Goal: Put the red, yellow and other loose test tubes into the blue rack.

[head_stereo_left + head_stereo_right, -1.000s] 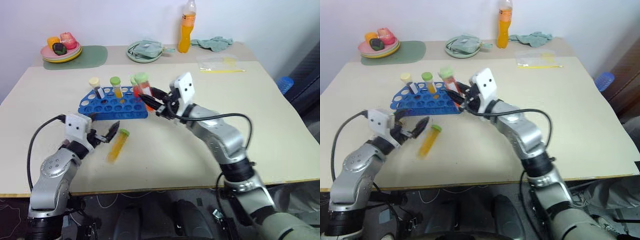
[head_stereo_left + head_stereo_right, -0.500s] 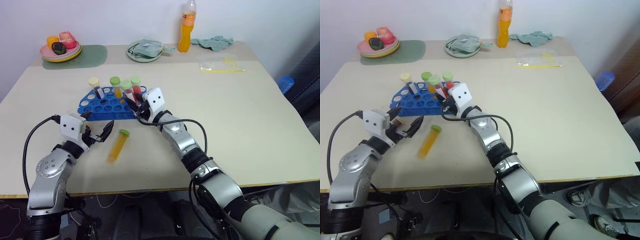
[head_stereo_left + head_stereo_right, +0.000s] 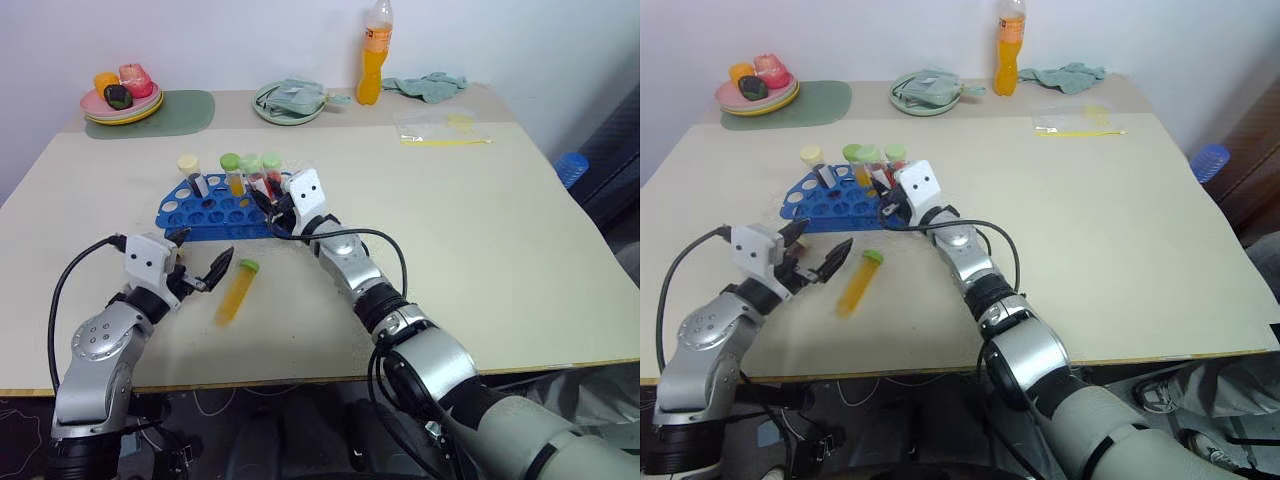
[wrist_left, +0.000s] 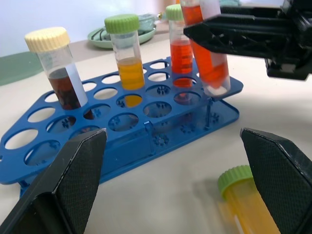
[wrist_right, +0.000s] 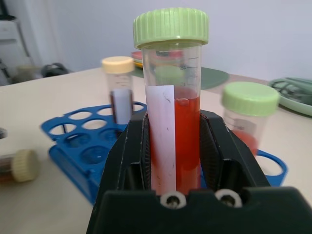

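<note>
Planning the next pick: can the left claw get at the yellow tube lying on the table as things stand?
Probably yes. The left claw is open, and the yellow tube lies right beside it on bare table, nothing between. The right claw is busy at the blue rack, clear of that path.

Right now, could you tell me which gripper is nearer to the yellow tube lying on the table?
Left. The left gripper hangs open just beside the lying yellow tube, not touching it. The right gripper is farther back over the blue rack, shut on a red tube.
</note>
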### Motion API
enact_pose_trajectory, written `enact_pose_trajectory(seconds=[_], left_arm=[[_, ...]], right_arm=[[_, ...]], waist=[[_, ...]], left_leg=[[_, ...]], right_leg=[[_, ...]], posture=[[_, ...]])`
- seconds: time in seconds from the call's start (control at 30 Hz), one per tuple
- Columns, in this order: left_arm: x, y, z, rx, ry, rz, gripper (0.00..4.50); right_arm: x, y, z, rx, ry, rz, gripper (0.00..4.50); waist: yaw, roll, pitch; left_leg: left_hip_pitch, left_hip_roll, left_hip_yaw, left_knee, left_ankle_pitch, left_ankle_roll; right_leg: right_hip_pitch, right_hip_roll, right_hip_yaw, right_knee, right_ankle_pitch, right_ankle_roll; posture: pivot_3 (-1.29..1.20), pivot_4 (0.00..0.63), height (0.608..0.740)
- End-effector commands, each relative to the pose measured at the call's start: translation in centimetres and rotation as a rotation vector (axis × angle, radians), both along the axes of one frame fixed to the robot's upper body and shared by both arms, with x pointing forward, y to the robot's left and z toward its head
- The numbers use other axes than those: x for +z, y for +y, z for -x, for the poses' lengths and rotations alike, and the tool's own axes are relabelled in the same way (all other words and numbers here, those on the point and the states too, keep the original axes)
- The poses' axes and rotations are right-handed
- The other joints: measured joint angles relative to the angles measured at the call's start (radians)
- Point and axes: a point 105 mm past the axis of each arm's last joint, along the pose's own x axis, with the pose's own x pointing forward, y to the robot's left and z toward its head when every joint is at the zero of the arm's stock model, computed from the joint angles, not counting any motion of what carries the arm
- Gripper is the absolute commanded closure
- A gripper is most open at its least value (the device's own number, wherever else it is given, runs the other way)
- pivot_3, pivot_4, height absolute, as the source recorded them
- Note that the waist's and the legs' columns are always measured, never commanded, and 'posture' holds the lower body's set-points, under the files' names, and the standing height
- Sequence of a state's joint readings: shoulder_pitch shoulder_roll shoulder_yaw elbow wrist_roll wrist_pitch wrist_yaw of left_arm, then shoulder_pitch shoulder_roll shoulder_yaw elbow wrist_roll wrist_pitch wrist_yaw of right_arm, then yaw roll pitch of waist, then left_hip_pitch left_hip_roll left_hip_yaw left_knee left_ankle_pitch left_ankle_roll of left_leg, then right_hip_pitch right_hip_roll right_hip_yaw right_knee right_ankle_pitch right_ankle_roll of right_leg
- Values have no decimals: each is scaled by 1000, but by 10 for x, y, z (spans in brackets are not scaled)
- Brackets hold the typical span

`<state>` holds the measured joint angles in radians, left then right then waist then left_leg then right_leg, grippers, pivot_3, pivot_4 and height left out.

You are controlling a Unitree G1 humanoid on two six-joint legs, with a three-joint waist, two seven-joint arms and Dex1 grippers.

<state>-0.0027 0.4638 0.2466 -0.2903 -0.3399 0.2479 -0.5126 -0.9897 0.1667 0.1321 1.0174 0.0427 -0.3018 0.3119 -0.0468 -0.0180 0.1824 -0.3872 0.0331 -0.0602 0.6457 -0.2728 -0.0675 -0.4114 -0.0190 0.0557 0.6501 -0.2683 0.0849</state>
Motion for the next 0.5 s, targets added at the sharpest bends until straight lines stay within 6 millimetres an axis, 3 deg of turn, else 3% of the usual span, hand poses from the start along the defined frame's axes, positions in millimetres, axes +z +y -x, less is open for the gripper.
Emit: enact_pose_trajectory(seconds=[0.03, 0.5], left_arm=[[12, -6, 0, -21, -48, -6, 0], [14, -14, 0, -35, -47, 6, 0]], right_arm=[[10, 4, -2, -15, -22, -22, 3355], [-2, 6, 1, -17, -5, -18, 3355]], waist=[[0, 0, 0], [3, 0, 0]], left_leg=[[0, 0, 0, 0, 0, 0], [0, 0, 0, 0, 0, 0]], right_leg=[[0, 0, 0, 0, 0, 0], [1, -1, 0, 0, 0, 0]], posture=[[0, 150, 740], [0, 150, 740]])
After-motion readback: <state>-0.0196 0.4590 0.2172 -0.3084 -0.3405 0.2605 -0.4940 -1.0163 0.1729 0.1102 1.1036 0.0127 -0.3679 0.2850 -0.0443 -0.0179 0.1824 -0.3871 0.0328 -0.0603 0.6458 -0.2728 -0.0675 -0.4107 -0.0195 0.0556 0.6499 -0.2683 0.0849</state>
